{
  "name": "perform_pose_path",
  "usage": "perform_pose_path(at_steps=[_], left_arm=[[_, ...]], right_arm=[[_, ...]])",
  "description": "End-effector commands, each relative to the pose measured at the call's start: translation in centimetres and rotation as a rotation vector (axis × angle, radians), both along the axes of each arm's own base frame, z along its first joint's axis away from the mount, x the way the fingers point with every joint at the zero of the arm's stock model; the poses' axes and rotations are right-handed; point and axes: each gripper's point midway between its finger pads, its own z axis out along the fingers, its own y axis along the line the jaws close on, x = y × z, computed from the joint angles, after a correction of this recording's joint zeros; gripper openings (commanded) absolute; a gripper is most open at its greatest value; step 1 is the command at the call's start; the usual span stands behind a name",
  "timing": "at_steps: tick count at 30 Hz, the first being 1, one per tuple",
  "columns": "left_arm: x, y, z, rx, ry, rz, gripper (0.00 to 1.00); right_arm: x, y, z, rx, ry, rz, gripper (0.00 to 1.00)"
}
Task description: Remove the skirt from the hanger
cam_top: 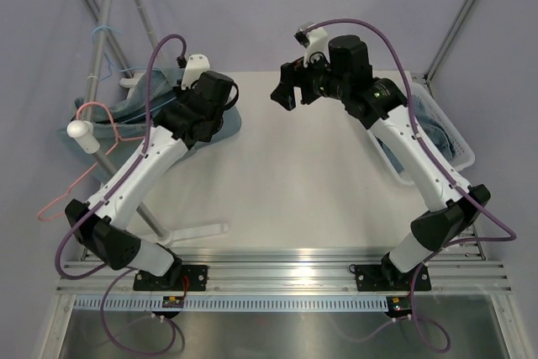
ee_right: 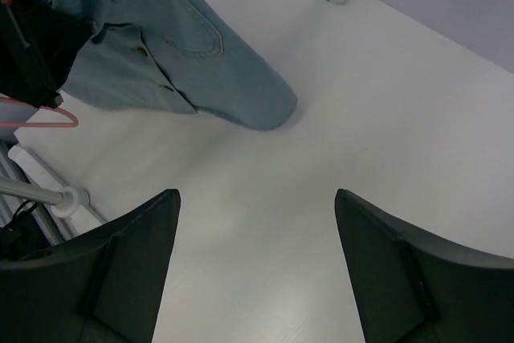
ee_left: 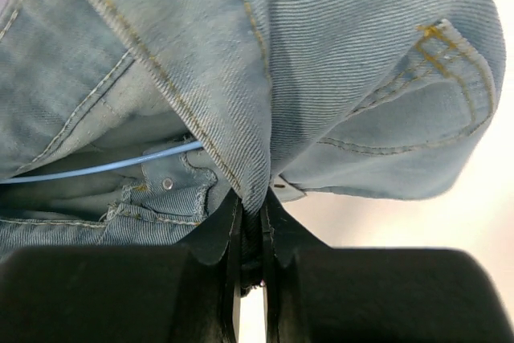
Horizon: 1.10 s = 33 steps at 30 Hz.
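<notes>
The light-blue denim skirt [cam_top: 130, 111] is held up at the table's back left, under the clothes rack. My left gripper [cam_top: 193, 126] is holding it. In the left wrist view the left gripper [ee_left: 250, 208] is shut on a fold of the skirt [ee_left: 353, 78], and a thin light-blue hanger wire [ee_left: 96, 168] runs inside the denim. My right gripper [cam_top: 284, 90] hovers open and empty above the table's back middle. In the right wrist view the right gripper [ee_right: 255, 198] has bare table between its fingers and the skirt [ee_right: 201, 70] is ahead of it.
A metal clothes rack [cam_top: 105, 48] stands at the back left, its white foot [cam_top: 197, 231] on the table. An empty pink hanger [cam_top: 63, 191] hangs at the left. A white basket [cam_top: 445, 136] with denim clothes sits at the right edge.
</notes>
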Motion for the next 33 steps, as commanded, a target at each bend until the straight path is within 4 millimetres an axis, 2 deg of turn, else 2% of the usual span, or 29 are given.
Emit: perform_pose_path(at_steps=[1, 3, 4, 5, 6, 7, 8, 9, 10, 16, 25, 28, 33], left_arm=[[-1.6, -0.9, 1.1, -0.127, -0.045, -0.070, 0.00], [-2.0, -1.0, 1.0, -0.146, -0.044, -0.091, 0.00], [-2.4, -0.8, 1.4, -0.154, -0.055, -0.094, 0.00], [-2.6, -0.8, 1.5, -0.156, -0.057, -0.098, 0.00], [-2.7, -0.7, 1.5, -0.151, -0.056, -0.101, 0.00], [-2.9, -0.5, 1.6, -0.150, -0.052, -0.098, 0.00], [-3.2, -0.4, 1.8, -0.157, -0.056, -0.101, 0.00], [-3.3, -0.4, 2.0, -0.164, -0.060, -0.104, 0.00], [-3.5, -0.4, 1.9, -0.168, -0.059, -0.107, 0.00], [-4.2, -0.3, 2.5, -0.193, -0.075, -0.133, 0.00], [-5.3, 0.1, 3.2, -0.206, -0.080, -0.150, 0.00], [-5.5, 0.2, 3.5, -0.214, -0.087, -0.160, 0.00], [-6.1, 0.4, 4.0, -0.224, -0.095, -0.175, 0.00]], right_arm=[[0.8, 2.1, 3.6, 0.054, -0.160, 0.092, 0.84], [1.0, 2.9, 4.4, 0.092, -0.163, 0.113, 0.84], [1.7, 3.7, 3.3, 0.084, -0.137, 0.132, 0.84], [1.5, 4.1, 3.9, 0.103, -0.107, 0.139, 0.84], [2.3, 5.1, 2.5, 0.105, -0.048, 0.152, 0.82], [2.5, 5.6, 2.2, 0.106, -0.019, 0.158, 0.82], [2.3, 5.6, 3.1, 0.107, -0.007, 0.164, 0.81], [2.1, 6.2, 2.9, 0.101, 0.007, 0.176, 0.81], [2.6, 6.9, 1.8, 0.082, 0.026, 0.177, 0.81], [3.2, 8.5, 1.6, 0.051, 0.008, 0.120, 0.91], [2.1, 9.5, 4.8, 0.095, -0.096, 0.240, 0.91], [1.8, 10.1, 5.1, 0.090, -0.132, 0.303, 0.88], [0.1, 11.3, 6.4, 0.132, -0.195, 0.456, 0.84]])
